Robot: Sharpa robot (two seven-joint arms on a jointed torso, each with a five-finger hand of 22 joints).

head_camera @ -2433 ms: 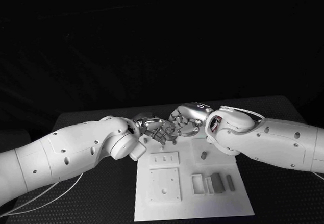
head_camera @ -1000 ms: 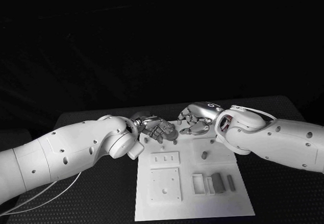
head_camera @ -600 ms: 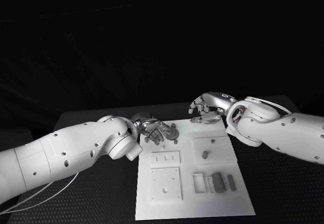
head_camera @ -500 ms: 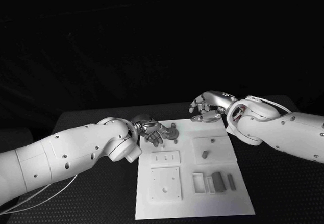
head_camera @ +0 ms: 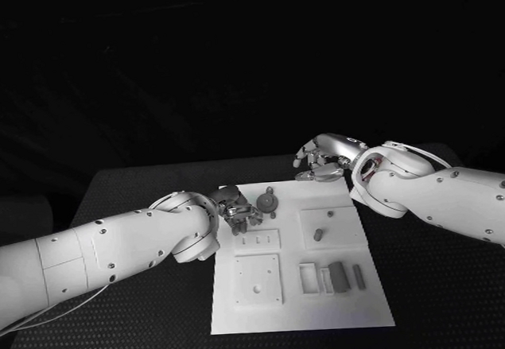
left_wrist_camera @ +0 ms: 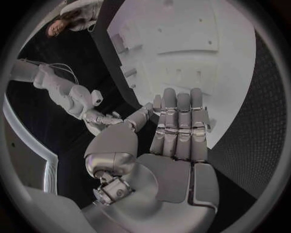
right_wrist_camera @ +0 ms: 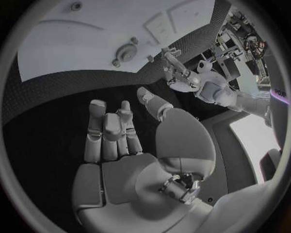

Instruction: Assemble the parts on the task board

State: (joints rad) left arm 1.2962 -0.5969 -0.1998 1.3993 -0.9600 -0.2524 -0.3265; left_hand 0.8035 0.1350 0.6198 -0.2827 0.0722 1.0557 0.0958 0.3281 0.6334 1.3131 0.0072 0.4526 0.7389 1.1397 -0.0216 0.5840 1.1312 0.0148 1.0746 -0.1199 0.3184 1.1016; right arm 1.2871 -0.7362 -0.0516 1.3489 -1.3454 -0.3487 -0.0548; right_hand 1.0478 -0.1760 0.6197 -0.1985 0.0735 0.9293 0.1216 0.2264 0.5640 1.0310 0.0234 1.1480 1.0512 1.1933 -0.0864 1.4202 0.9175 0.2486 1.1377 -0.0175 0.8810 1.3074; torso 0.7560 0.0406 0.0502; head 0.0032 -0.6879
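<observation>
- Hovering beside the task board [head_camera: 301,311], the left hand [head_camera: 236,210] sits near its far left edge, fingers nearly closed together, most likely holding a small part.
- Beyond the board's far edge, the right hand [head_camera: 322,161] has its fingers loosely curled over the black table [head_camera: 116,199], empty.
- A round grey part [head_camera: 267,200] stands on the board just beside the left hand; a small peg [head_camera: 318,236] and several grey blocks [head_camera: 338,277] lie nearer.
- Judging by this, a placement looks under way; next, the left hand must set down and release its part.
</observation>
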